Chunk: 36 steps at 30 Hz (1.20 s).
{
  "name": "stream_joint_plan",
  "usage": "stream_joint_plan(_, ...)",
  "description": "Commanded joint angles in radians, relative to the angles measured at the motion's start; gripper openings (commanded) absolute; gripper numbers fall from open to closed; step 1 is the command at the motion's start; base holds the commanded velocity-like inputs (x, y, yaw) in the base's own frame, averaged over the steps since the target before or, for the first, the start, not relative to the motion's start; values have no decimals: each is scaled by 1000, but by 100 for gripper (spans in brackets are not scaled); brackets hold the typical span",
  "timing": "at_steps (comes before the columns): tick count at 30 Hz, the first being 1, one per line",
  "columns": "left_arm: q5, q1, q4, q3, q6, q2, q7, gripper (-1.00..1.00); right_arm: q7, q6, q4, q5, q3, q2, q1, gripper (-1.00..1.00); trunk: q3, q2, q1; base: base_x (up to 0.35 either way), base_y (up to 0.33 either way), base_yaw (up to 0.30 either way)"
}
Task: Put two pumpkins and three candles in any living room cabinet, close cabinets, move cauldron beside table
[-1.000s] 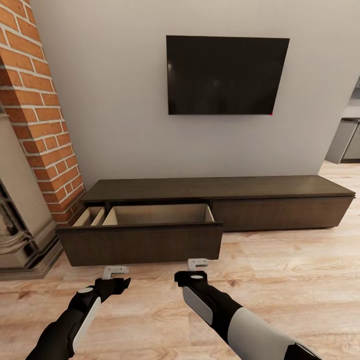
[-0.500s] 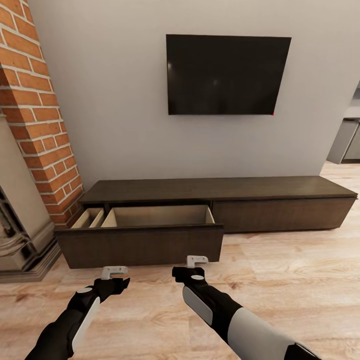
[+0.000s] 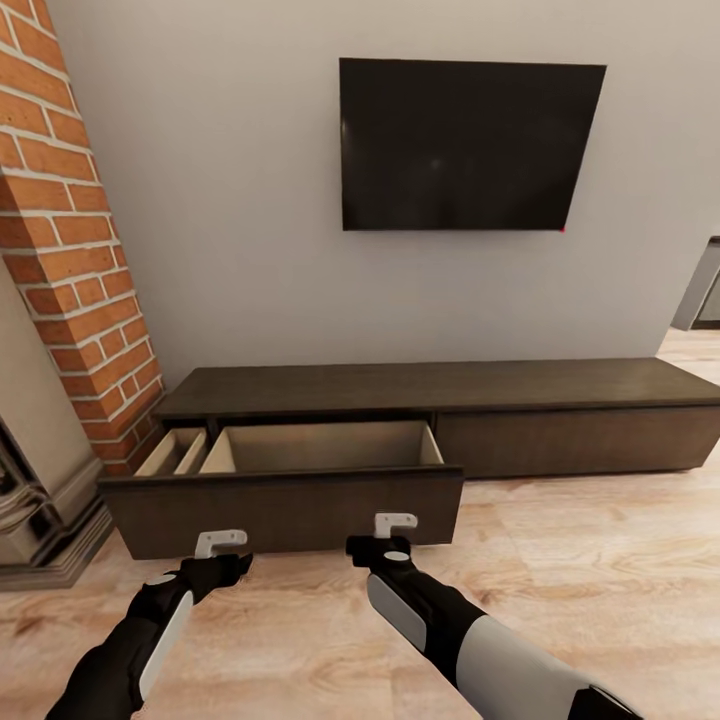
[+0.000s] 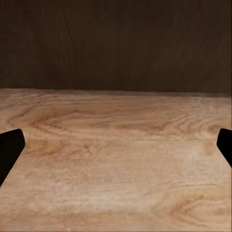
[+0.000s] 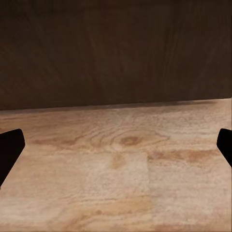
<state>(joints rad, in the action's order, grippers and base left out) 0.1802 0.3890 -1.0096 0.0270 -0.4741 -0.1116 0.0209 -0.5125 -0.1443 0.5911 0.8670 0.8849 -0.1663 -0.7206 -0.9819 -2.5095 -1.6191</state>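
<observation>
Cabinet (image 3: pixel 440 385) drawer front (image 3: pixel 285 510) stands pulled out straight ahead, running crosswise; left gripper (image 3: pixel 221 543) and right gripper (image 3: pixel 395 523) both spread, empty, just short of it, equally near.

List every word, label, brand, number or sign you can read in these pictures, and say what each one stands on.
None: no readable text in any view.
The television screen is dark and blank, with no visible brand; a tiny red dot sits at its lower right corner.
The cabinet and its open drawer front carry plain wood grain, no label.
The brick column, wall and wood floor bear no marks.
The left gripper and right gripper show no lettering.
</observation>
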Motion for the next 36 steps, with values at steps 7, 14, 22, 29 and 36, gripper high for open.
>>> stream_joint_plan(7, 8, 1, 3, -34, -7, 3, -3, 100, -7, -3, 0, -25, 5, 1, -1, 100, -1, 0, 0, 96, 70, 0)
stream_joint_plan(14, 6, 1, 3, -38, -6, 4, -5, 100, 13, -2, 0, -36, 4, 2, -1, 100, -1, 0, 0, 9, 5, 0)
stream_joint_plan(22, 5, 1, 3, -38, -6, 4, -2, 100, 23, 1, -1, -37, 3, 2, -1, 100, -20, -2, -2, 0, 0, 0)
stream_joint_plan(29, 5, 1, 3, -38, -5, 3, 1, 100, 23, 2, -1, -37, 3, 2, 0, 100, -47, -3, -5, 0, 0, 0)
stream_joint_plan(36, -1, 1, -3, -26, -21, -5, -13, 100, 24, -11, -10, -22, 4, 4, -2, 100, -63, -4, -7, -1, 0, 0)
